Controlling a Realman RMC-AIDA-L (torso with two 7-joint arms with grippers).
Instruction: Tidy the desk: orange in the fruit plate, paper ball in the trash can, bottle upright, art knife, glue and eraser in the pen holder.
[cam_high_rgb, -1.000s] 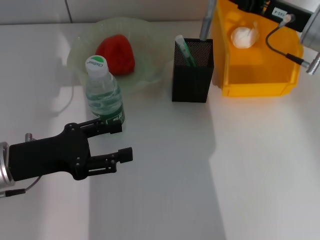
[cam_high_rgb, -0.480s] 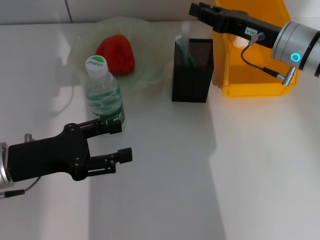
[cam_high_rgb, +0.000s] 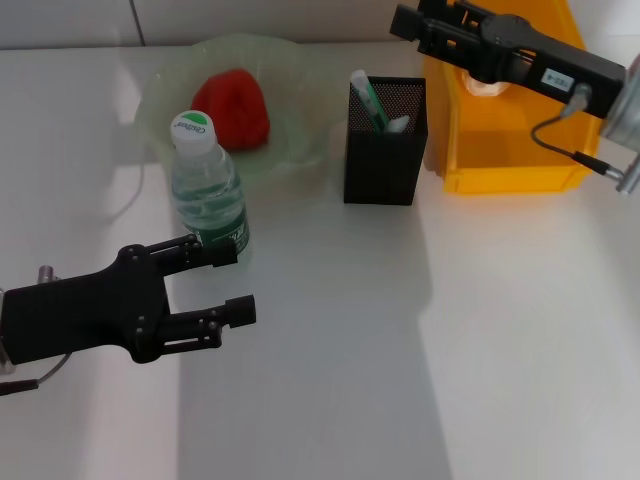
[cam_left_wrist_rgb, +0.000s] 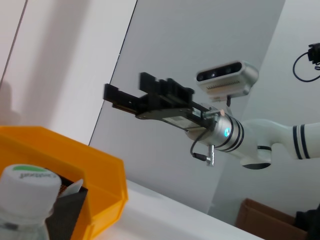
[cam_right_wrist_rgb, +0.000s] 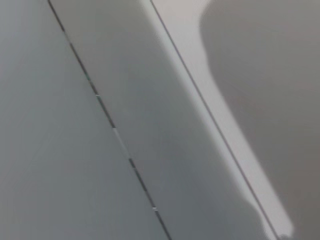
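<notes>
The orange (cam_high_rgb: 232, 108) lies in the pale-green fruit plate (cam_high_rgb: 160, 95). In front of the plate the bottle (cam_high_rgb: 207, 185) stands upright, and its white cap (cam_left_wrist_rgb: 30, 182) fills the near corner of the left wrist view. My left gripper (cam_high_rgb: 236, 283) is open and empty, just in front of the bottle. The black mesh pen holder (cam_high_rgb: 383, 160) holds a green-and-white stick (cam_high_rgb: 368, 100) and a white-tipped item (cam_high_rgb: 397, 124). My right gripper (cam_high_rgb: 413, 18) hangs open above and behind the holder, and it also shows in the left wrist view (cam_left_wrist_rgb: 125, 89). The paper ball (cam_high_rgb: 487, 88) peeks out in the trash can (cam_high_rgb: 510, 160). The eraser is out of view.
The trash can's yellow wall (cam_left_wrist_rgb: 60, 160) stands right beside the pen holder (cam_left_wrist_rgb: 67, 210). My right arm (cam_high_rgb: 540, 65) crosses over the bin with its cable hanging. White desk stretches in front of the holder and bin. The right wrist view shows only grey wall.
My right gripper has pulled back slightly from over the pen holder, and a white-tipped item now shows inside it. My left gripper has drifted a little to the left.
</notes>
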